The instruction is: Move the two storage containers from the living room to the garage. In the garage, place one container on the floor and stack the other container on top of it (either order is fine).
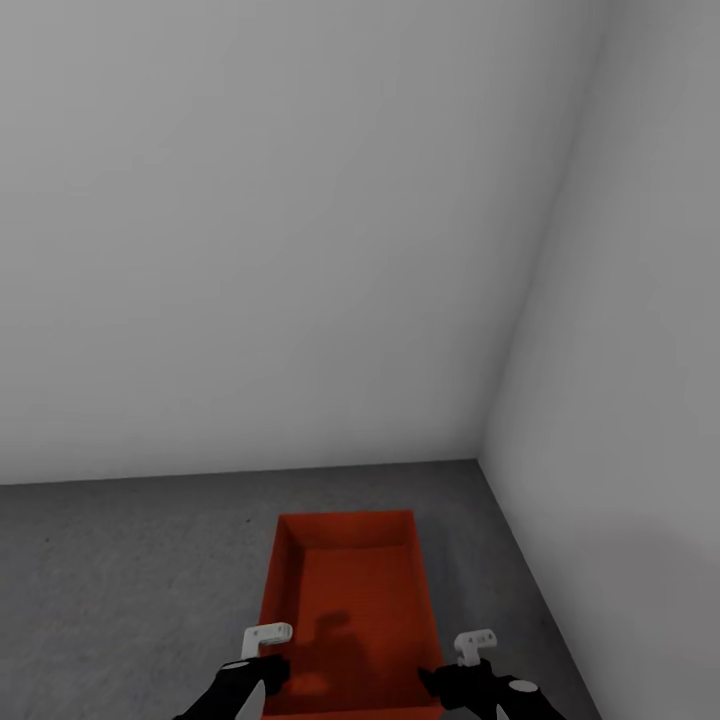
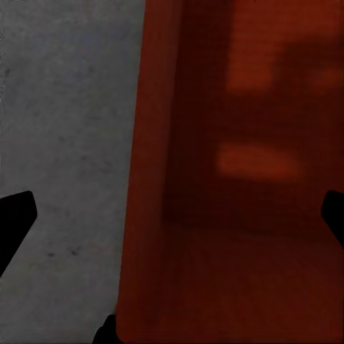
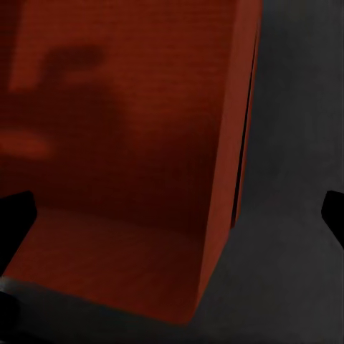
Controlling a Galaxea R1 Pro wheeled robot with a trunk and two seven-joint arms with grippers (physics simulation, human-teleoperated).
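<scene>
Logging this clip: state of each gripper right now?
Left gripper: open, straddling the storage container's left wall.
Right gripper: open, straddling its right wall.

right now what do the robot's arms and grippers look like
Both arms are glossy black with rounded casings. The left gripper and the right gripper each carry a small white blocky bracket with tiny dark holes. In the wrist views the fingers show as plain black tips. No cables or markings show.

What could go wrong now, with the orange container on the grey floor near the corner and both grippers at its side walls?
1. The left gripper and right gripper straddle the container's thin side walls; lifting away carelessly may drag or tip it.
2. The side wall stands near, so the right arm has little room.
</scene>
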